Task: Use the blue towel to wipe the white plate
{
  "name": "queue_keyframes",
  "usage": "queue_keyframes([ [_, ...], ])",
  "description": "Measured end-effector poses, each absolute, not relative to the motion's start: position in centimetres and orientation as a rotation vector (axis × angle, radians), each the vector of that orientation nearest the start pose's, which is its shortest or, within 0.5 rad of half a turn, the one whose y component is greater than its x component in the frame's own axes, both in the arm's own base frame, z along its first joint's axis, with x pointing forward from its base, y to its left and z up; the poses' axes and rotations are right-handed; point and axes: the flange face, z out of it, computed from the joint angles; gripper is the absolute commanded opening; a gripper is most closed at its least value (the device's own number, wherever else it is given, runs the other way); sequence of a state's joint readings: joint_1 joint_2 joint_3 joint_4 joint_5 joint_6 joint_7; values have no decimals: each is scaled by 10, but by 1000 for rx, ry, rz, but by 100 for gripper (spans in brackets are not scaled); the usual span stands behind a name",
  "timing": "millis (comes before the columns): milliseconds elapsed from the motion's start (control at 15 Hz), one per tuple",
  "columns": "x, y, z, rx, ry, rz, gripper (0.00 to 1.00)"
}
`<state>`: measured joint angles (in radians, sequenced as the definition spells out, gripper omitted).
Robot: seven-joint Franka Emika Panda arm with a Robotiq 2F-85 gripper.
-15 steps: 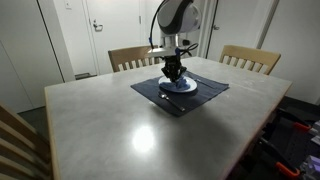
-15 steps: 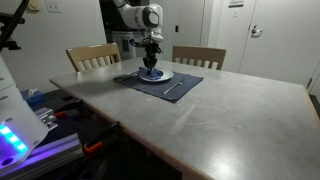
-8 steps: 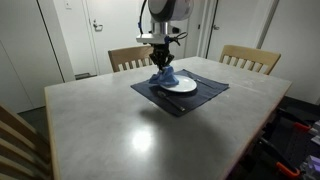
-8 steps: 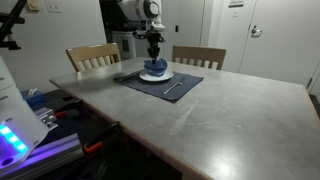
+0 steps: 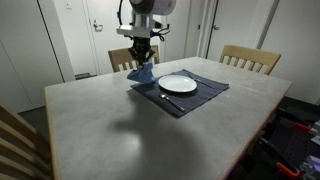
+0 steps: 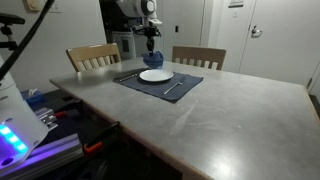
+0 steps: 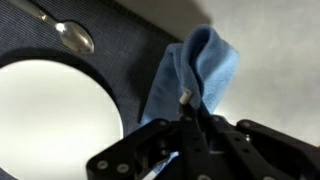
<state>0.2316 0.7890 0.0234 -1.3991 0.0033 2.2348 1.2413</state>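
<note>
The white plate (image 5: 178,84) lies on a dark placemat (image 5: 195,98); both exterior views show it bare (image 6: 154,75). My gripper (image 5: 143,57) is shut on the blue towel (image 5: 144,73) and holds it in the air, off the plate's side over the placemat's edge. In an exterior view the towel (image 6: 151,58) hangs above and behind the plate. In the wrist view the towel (image 7: 195,72) hangs from my closed fingers (image 7: 190,108), with the plate (image 7: 55,115) to the left.
A spoon (image 7: 62,30) lies on the placemat beside the plate, and cutlery (image 6: 171,91) shows on the mat's other side. Two wooden chairs (image 5: 249,58) (image 5: 126,57) stand behind the grey table (image 5: 120,130).
My gripper has lifted the blue towel off the plate and carried it up and aside. The plate is now uncovered.
</note>
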Motion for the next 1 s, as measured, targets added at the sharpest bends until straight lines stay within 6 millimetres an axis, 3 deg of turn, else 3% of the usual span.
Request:
queue_keyframes([
  [200, 708, 203, 220, -2817, 1324, 150, 2],
  [333, 704, 204, 208, -2876, 1260, 257, 2],
  [400, 703, 202, 201, -2899, 1242, 299, 32],
  [533, 703, 197, 188, -2931, 1221, 360, 39],
  [733, 707, 193, 179, -2954, 1194, 393, 62],
  [1000, 723, 192, 213, -2988, 1087, 354, 89],
])
